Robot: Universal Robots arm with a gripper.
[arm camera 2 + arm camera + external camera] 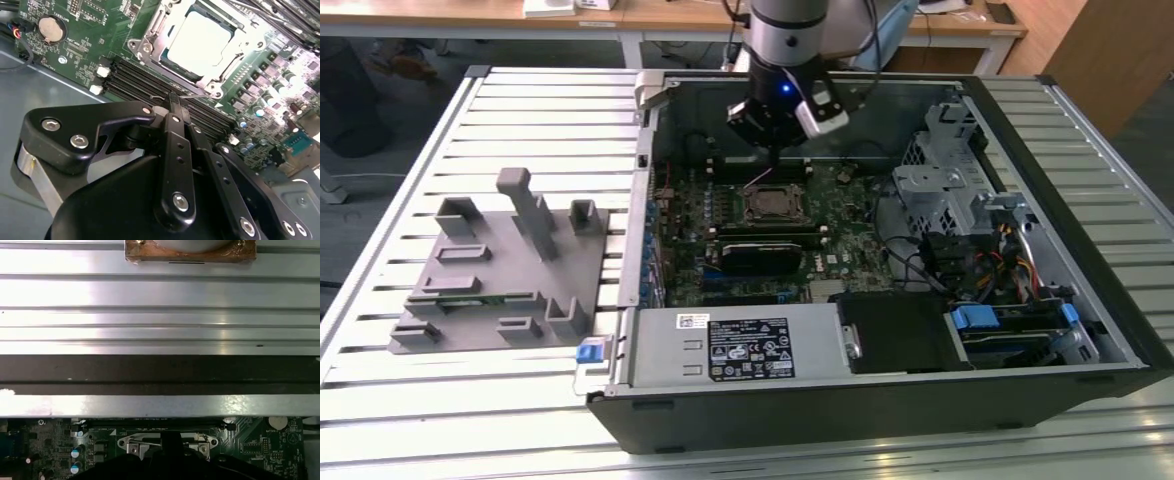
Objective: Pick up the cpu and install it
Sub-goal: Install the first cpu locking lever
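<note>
my gripper (pixel 172 99) hangs over the motherboard (pixel 75 55), jaws pressed together on nothing. the cpu (pixel 200 42) lies flat in the socket (pixel 150 37), just beside my tip.

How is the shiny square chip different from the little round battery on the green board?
The cpu is square; the battery is round. The cpu looks much bigger than the battery. The cpu lies inside a metal-framed socket, while the battery sits apart, near the board's edge. Both are silvery and lie flat on the green board.
</note>
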